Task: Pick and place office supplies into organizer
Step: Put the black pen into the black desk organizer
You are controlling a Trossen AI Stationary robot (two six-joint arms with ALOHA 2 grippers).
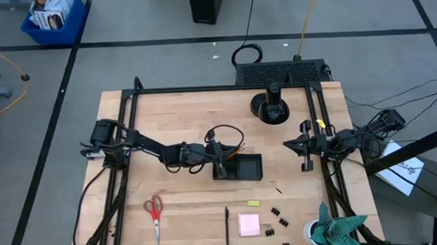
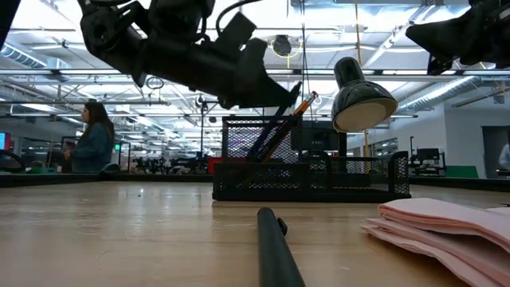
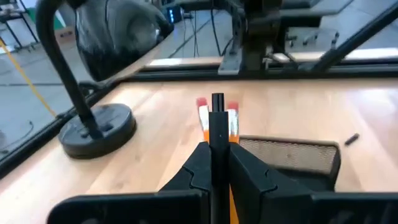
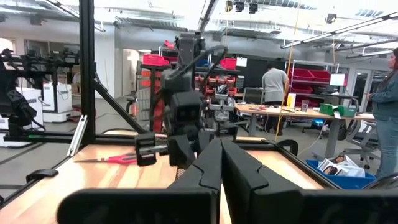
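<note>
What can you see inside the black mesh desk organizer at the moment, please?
Two orange pencils lean in the black mesh desk organizer, alongside a dark pen gripped by the left gripper. The mesh walls hide the compartment floors.

Two pencils (image 1: 237, 148) lean over the organizer (image 1: 239, 168), crowding entry from above.

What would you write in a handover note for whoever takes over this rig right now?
Left gripper: shut on a dark pen, above the organizer.
Right gripper: shut, empty, waiting at the table's right edge.
Done: two orange pencils stand in the organizer.
Left on the table: scissors, second pen, pink sticky-note pad, eraser, binder clips.
</note>
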